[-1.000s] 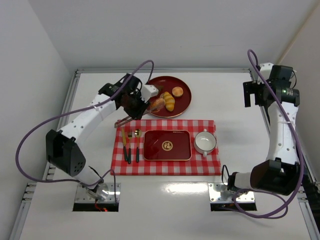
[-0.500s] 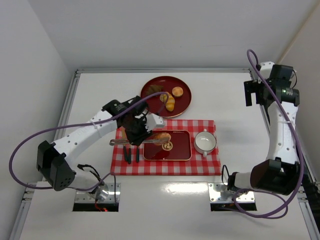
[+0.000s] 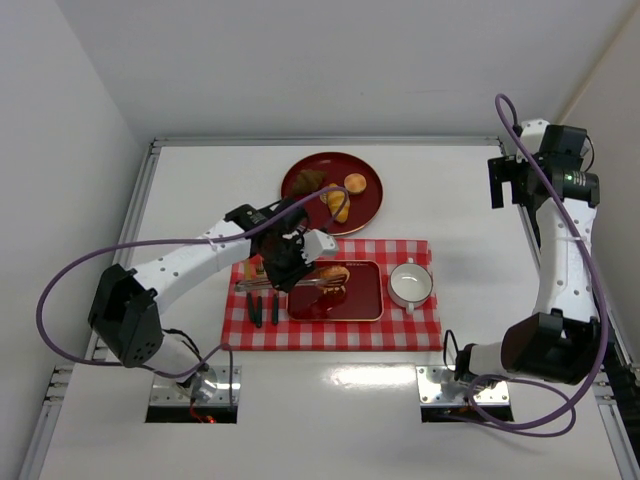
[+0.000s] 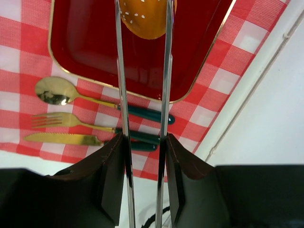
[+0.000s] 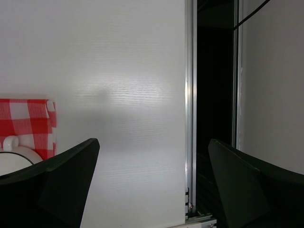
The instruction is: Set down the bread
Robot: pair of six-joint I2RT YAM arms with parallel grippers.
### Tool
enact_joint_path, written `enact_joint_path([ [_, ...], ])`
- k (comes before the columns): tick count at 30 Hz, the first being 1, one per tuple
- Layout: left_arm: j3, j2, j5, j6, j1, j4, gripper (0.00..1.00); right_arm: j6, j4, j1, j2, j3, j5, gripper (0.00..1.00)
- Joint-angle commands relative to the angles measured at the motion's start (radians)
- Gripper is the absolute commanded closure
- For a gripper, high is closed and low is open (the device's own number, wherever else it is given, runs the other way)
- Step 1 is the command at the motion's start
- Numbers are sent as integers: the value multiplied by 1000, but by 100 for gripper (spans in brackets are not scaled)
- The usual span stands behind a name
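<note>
Left gripper (image 4: 145,142): clenched on the handle end of a pair of metal tongs (image 4: 119,71); the two blades run forward from between its fingers, and their tips pinch the bread (image 4: 147,19) by its sides.

Location of the bread: over the rectangular red tray (image 4: 85,52) on the checked cloth (image 4: 28,38), toward the tray's far half; whether its underside touches the tray floor cannot be told.

Adjacent items: spoon (image 4: 52,91), fork (image 4: 52,120) and knife (image 4: 57,138) lie side by side just beside the tray; cup (image 3: 410,285) stands on the tray's other side; round plate (image 3: 368,195) with other pastries sits beyond the cloth.

Right gripper (image 5: 153,142): released, nothing between its fingers, well apart from the work.

Handling assessment: the bun appears light, soft and smooth-crusted, with seeds on top; judged liable to dent under a hard squeeze and to slip or roll from narrow blades. Hold is best kept across the widest part, low on the sides; release should be gentle and close to the tray.
</note>
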Motion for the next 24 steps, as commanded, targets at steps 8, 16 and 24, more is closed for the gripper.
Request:
enact_joint_path([
  [8, -81, 36, 17, -48, -8, 137, 86, 19, 24, -5, -17, 13, -25, 1],
  [16, -101, 56, 17, -57, -8, 168, 64, 19, 24, -5, -7, 22, -34, 1],
  [24, -110, 56, 17, -66, -8, 168, 54, 19, 15, -5, -7, 31, -34, 1],
])
